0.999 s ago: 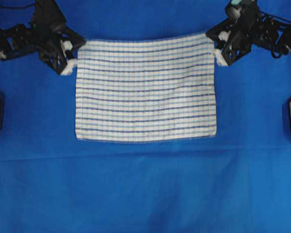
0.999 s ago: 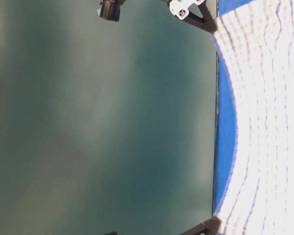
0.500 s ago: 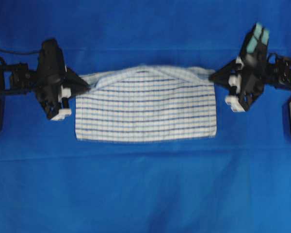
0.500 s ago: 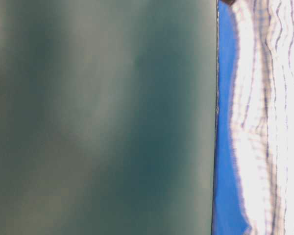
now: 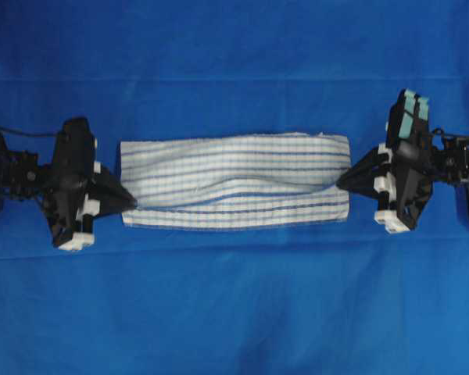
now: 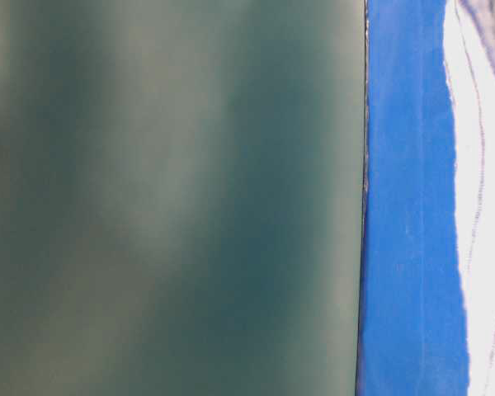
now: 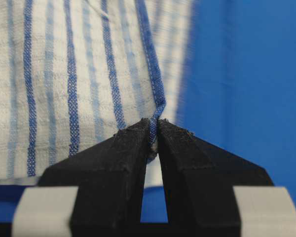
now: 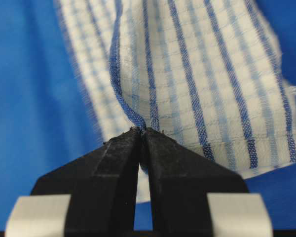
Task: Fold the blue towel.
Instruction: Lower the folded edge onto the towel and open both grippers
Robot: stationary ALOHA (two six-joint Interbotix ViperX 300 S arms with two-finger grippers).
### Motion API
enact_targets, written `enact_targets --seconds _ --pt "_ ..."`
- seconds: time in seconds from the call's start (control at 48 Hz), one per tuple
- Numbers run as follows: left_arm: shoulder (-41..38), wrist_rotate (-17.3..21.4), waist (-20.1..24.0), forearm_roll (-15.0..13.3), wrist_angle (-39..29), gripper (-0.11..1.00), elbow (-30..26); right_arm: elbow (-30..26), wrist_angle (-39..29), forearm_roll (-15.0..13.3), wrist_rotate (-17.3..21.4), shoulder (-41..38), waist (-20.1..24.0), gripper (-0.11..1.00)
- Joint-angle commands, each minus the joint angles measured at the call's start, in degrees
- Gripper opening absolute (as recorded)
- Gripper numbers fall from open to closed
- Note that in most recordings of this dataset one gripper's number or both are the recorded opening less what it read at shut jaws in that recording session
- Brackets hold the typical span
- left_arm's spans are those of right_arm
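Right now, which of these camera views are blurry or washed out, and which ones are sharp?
Overhead view: evenly lit and fairly soft, the blue towel readable. Table-level view: worst, a blurred dark-green mass fills the left, and the towel at the right edge is blown out to white. Left wrist view: left tool and nearby weave are sharp, the far towel edge smeared. Right wrist view: right tool crisp, the towel's left edge soft.

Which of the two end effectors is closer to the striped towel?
Neither: the left end effector pinches the blue towel at its left end, and the right end effector pinches its right end.
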State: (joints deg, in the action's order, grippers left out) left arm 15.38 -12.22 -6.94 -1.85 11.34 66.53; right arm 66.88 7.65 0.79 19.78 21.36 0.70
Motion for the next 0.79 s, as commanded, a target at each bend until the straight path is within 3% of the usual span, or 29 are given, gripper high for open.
enact_targets --seconds 0.0,0.187,0.583,0.666,0.77 --pt "0.35 -0.35 -1.67 -0.09 0.18 0.06 -0.35 -0.53 -0.09 0.09 0.18 0.18 1.32 0.05" --pt "0.35 -1.93 -3.60 -0.09 0.18 0.06 -0.26 -0.79 -0.88 0.79 0.18 -0.62 2.20 0.05" --pt "0.18 -1.85 -3.52 -0.09 0.00 0.06 -0.26 -3.60 -4.04 1.49 0.18 -4.66 2.81 0.05" --pt "0.18 -1.85 -3.43 -0.09 0.00 0.14 -0.44 -4.22 -4.31 1.49 0.18 -5.27 2.81 0.06" --pt "0.09 -1.76 -2.90 -0.09 0.00 0.34 -0.53 -4.66 -4.31 1.49 0.18 -5.71 2.81 0.10"
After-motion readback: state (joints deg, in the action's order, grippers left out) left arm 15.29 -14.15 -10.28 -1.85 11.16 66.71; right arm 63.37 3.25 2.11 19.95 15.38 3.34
